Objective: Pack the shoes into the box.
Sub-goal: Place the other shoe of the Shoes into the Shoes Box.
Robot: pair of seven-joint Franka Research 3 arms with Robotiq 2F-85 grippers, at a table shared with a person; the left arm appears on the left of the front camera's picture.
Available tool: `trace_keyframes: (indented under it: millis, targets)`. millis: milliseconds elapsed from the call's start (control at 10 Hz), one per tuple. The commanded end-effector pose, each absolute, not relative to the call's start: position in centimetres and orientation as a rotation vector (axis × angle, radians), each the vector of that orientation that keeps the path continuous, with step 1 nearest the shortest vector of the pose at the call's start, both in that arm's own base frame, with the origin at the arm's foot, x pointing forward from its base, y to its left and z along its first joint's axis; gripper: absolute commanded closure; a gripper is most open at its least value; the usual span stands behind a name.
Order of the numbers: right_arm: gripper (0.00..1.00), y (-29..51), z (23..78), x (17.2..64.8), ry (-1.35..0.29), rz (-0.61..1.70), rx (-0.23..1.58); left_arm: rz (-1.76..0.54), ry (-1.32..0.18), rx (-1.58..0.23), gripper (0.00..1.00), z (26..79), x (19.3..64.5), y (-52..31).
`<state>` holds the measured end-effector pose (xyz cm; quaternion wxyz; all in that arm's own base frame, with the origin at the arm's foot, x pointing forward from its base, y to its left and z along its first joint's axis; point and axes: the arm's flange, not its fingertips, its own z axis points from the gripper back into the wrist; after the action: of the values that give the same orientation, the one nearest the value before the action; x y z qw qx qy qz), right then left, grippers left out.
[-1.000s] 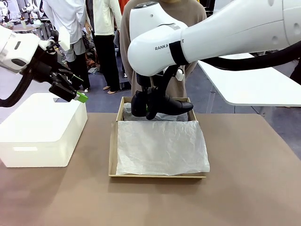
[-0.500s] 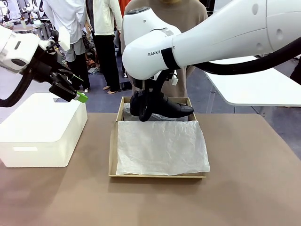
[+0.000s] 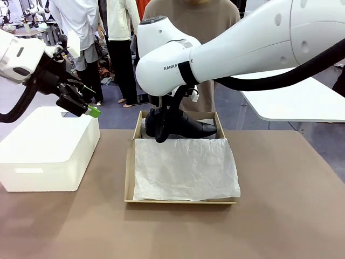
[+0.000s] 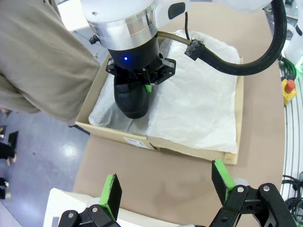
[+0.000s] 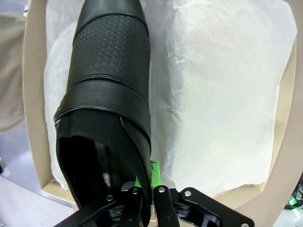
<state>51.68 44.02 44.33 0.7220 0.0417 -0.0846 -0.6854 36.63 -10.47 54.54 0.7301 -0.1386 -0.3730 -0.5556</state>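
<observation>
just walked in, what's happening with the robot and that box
The right gripper, jaws shut, holds a glossy black leather dress shoe by its heel end over the far end of the plain brown cardboard shoebox, above its white tissue paper. The left gripper, jaws open and empty, hovers above the white rectangular box. A person in a brown top stands beyond the shoebox.

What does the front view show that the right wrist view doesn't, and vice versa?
Front view: the white box, the open left end effector beside it, more of the person across the table. Right wrist view: the black dress shoe's textured toe panel and strap, the right end effector shut on its rim. Both: that shoe over the tissue-lined cardboard box.
</observation>
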Motion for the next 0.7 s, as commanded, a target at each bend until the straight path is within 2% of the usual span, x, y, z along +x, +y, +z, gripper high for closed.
trace_keyframes:
  millis: [0, 600]
  targets:
    - [1.00, 44.2, 44.7, 52.5, -0.207, -1.498, 0.106, -1.240, -0.835, -0.321, 0.00, 54.5, 36.8, -10.3]
    - [1.00, 44.1, 43.0, 53.6, -0.189, -1.513, 0.115, -1.240, -0.835, -0.321, 0.00, 54.5, 36.8, -10.3]
